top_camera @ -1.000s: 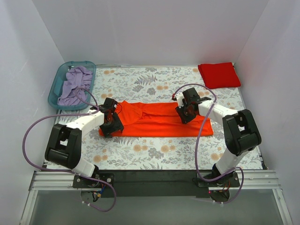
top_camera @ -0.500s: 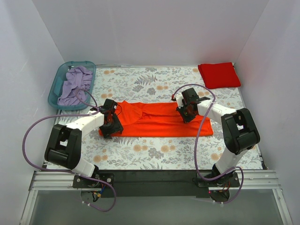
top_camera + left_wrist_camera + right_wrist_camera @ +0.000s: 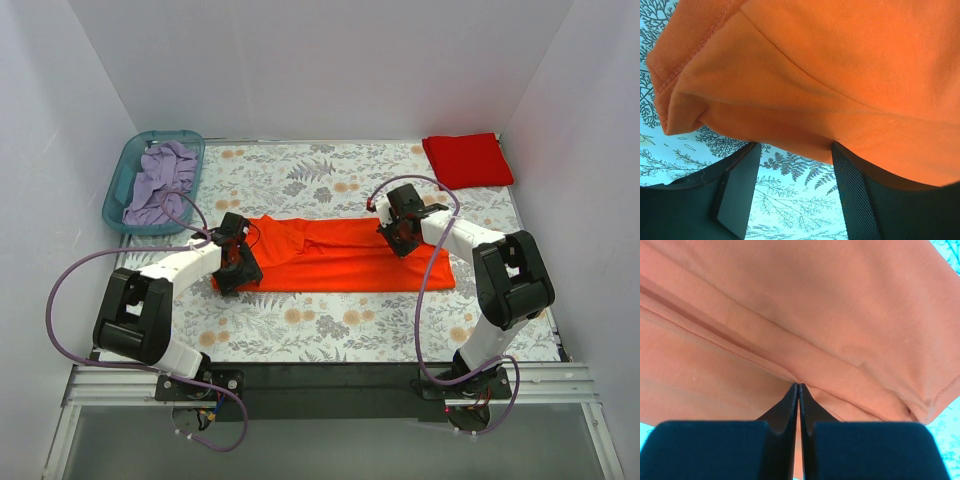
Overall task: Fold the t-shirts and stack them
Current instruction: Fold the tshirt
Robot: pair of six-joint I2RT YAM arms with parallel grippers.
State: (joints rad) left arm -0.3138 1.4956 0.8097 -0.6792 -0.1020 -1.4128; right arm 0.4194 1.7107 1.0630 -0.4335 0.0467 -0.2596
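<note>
Shirts on worktop [image 3: 330, 335]: orange t-shirt [image 3: 340, 264] spread lengthwise at centre; red t-shirt [image 3: 467, 160] folded, far right corner. I see right gripper [image 3: 798, 386] jaws shut just above an orange crease, left gripper [image 3: 794, 148] jaws released at its left edge.

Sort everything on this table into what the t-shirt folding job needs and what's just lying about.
Job: bright orange cloth t-shirt, spread mid-table; folded deep red cloth t-shirt, far right corner.
Lying about: teal plastic basket, far left; crumpled lilac cloth inside it.
</note>
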